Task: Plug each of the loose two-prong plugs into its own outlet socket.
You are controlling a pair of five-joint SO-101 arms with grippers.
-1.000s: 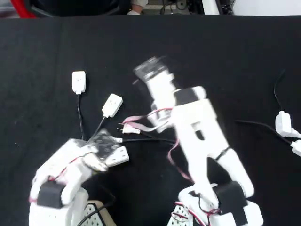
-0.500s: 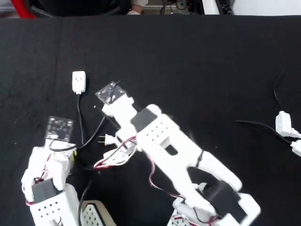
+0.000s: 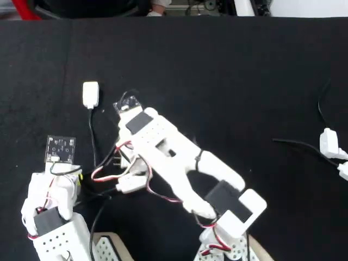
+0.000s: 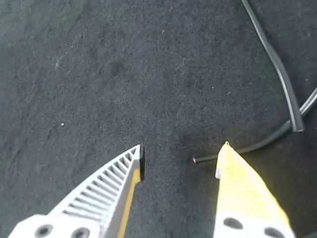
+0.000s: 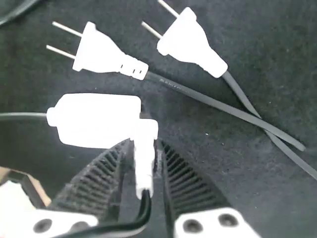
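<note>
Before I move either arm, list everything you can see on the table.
outlet sockets: two, white; one on the table's left, one by the right gripper
loose plugs: two, white, two-prong, lying just beyond that second socket
held plug: one, white, against that socket's side
white cord ends: two, table's right edge; plug or socket, cannot tell
black cords: several, trailing over the cloth
table cloth: one, black
left gripper: open, above bare cloth
right gripper: shut on the held plug
</note>
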